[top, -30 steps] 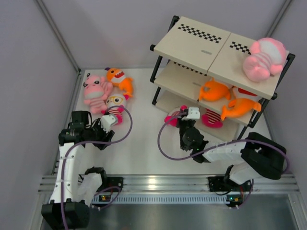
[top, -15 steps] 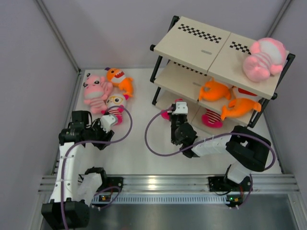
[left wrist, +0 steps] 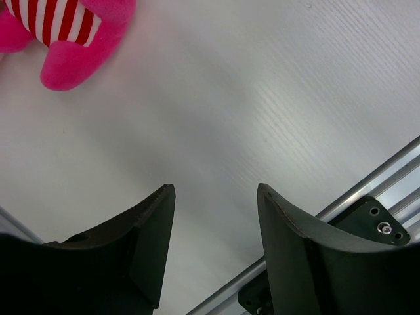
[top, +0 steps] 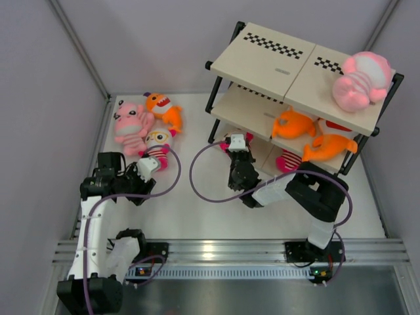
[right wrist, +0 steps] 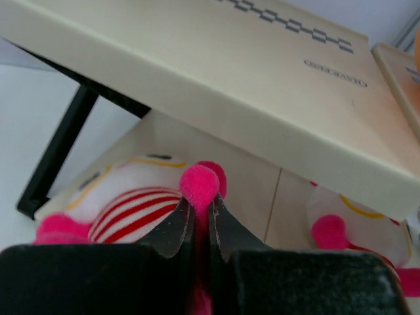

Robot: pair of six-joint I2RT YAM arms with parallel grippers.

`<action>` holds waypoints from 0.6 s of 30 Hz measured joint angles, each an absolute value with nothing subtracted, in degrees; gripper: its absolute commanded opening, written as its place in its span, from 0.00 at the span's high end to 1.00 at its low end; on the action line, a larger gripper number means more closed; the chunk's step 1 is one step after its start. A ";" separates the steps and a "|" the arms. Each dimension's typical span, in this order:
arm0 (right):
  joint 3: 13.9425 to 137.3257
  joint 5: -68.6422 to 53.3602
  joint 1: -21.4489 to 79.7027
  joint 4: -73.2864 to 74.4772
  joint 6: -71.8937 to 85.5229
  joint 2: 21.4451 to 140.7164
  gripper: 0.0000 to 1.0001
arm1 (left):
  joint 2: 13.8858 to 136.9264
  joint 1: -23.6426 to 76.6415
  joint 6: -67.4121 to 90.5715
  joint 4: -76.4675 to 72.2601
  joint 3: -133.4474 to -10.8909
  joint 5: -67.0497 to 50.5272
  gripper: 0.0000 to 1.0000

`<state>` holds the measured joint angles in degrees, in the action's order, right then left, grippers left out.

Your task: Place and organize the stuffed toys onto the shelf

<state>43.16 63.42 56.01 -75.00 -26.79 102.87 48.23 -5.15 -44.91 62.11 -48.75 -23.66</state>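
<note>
The right pincer was clamped tight on a pink nub of a small magenta striped plush. The plush's body lay just ahead of and below the jaws, on the lowest board of the shelf, beneath a board with a checker strip. A second magenta plush sat farther to its right on that board. The left pincer stood partly open and empty above the table, with a third magenta plush ahead to its left, apart from both fingers.
</note>
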 measured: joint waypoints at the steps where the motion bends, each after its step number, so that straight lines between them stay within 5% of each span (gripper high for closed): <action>1: 42.65 64.45 56.01 -74.94 -27.49 103.33 1.00 | 48.12 -5.15 -44.91 62.11 -48.75 -23.66 0.41; 10: 41.25 74.85 59.99 -70.70 -27.27 102.76 1.00 | 47.86 -5.15 -44.88 62.08 -48.75 -23.00 0.41; 15: 49.84 66.65 60.45 -22.90 8.80 97.21 1.00 | 47.75 -5.15 -44.88 62.08 -48.75 -22.98 0.41; 18: 52.03 64.20 57.39 -8.95 22.13 95.02 1.00 | 47.42 -5.15 -44.88 62.08 -48.75 -22.76 0.41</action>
